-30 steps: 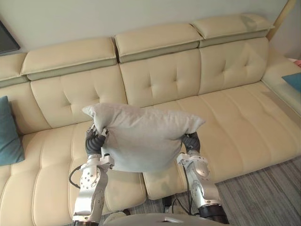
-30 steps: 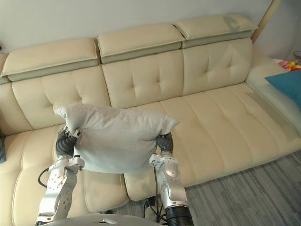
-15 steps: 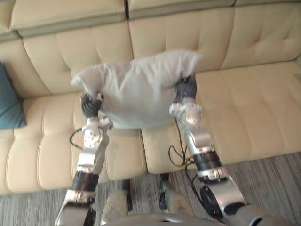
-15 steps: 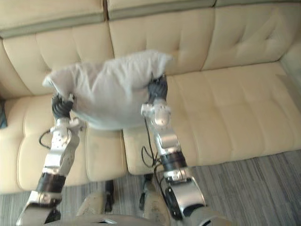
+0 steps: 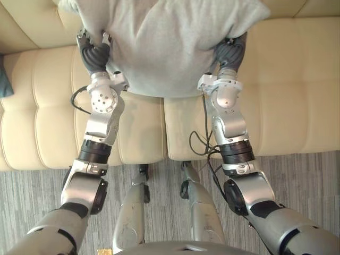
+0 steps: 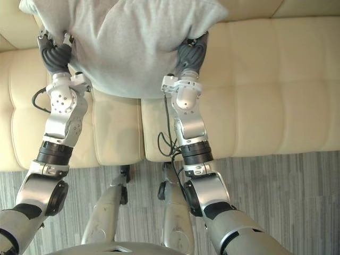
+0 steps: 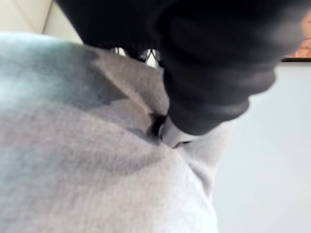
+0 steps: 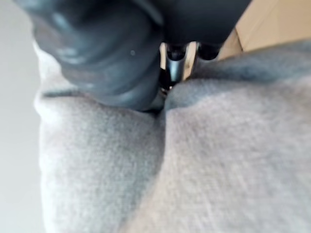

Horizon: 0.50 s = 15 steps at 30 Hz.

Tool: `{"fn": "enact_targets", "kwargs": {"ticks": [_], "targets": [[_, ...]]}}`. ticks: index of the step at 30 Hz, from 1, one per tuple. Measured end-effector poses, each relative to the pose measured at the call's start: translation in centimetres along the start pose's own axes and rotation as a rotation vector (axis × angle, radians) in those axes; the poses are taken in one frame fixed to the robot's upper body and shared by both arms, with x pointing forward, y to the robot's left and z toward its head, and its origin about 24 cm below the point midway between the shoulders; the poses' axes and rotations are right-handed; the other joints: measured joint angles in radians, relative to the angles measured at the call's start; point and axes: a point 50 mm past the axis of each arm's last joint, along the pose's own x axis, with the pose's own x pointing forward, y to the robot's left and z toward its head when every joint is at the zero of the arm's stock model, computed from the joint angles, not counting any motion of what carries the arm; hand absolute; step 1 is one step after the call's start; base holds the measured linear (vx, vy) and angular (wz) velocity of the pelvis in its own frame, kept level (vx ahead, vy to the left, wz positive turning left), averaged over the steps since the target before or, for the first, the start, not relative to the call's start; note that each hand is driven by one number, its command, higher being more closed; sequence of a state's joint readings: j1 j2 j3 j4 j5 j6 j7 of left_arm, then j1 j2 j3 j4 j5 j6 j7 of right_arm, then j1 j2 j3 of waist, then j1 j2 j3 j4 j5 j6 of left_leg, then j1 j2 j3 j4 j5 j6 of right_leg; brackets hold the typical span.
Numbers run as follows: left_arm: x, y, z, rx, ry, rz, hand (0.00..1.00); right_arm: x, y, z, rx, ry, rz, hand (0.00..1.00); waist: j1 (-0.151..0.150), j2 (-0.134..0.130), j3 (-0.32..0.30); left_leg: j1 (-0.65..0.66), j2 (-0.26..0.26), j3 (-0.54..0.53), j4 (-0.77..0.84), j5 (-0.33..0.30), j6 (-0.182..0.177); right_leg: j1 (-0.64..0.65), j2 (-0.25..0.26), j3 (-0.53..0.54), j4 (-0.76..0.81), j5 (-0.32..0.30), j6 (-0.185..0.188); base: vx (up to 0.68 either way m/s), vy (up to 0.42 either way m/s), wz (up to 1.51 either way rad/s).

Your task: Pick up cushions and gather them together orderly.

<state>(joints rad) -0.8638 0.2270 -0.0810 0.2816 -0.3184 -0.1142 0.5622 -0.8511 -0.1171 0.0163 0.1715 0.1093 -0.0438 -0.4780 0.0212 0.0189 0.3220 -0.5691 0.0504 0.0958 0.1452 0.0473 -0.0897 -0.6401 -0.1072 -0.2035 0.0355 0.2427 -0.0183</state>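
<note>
1. Held a grey cushion (image 5: 164, 42) up between both hands, over the seat of a cream sofa (image 5: 297, 79).
2. Gripped the cushion's one side with the left hand (image 5: 94, 53), fingers (image 7: 151, 56) clenched on the fabric; in the left wrist view, saw the cloth creased and bunched against the dark cover.
3. Gripped the opposite side with the right hand (image 5: 231, 52), fingers (image 8: 174, 58) likewise grasping the cushion; in the right wrist view, saw a deep fold pinched in beside the cover.
4. Found the cushion's lower edge sagging between the two wrists, its upper part past the top of both eye views.
5. Noted grey striped floor (image 5: 32, 191) in front of the sofa.
</note>
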Motion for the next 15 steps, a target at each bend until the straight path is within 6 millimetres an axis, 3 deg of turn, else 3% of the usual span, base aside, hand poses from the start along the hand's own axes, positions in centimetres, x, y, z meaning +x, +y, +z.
{"fn": "enact_targets", "kwargs": {"ticks": [1,10,13,15], "targets": [[0.3,-0.3,0.3,-0.018,-0.007,-0.003,0.00,0.2,0.1,0.3,0.004,-0.011,-0.011,0.00,-0.006,0.002,0.009,-0.006,-0.001,0.024,-0.010,0.015,-0.001,-0.015,-0.006,0.001,0.015,-0.005,0.000,-0.04,0.019,0.14],[1.0,-0.6,1.6,-0.094,-0.051,-0.025,0.00,3.2,-0.1,4.2,-0.031,-0.157,-0.017,0.00,-0.006,0.005,0.026,-0.008,-0.001,0.064,-0.080,0.045,0.011,-0.062,-0.009,0.014,0.029,-0.004,-0.001,-0.01,-0.001,0.00],[2.4,0.5,2.0,-0.068,-0.054,-0.006,0.00,4.9,-0.4,5.1,-0.076,-0.173,-0.002,0.00,-0.006,0.005,0.027,0.011,-0.001,0.073,-0.102,0.066,0.014,-0.062,-0.008,0.016,0.040,-0.006,-0.003,0.00,-0.004,-0.07],[3.6,2.3,2.7,-0.038,-0.068,0.013,0.00,6.1,-1.1,6.5,-0.084,-0.201,0.005,0.00,-0.006,0.005,0.027,0.028,-0.001,0.080,-0.117,0.073,0.009,-0.061,-0.008,0.021,0.056,-0.016,-0.004,0.00,0.006,-0.05]]}}
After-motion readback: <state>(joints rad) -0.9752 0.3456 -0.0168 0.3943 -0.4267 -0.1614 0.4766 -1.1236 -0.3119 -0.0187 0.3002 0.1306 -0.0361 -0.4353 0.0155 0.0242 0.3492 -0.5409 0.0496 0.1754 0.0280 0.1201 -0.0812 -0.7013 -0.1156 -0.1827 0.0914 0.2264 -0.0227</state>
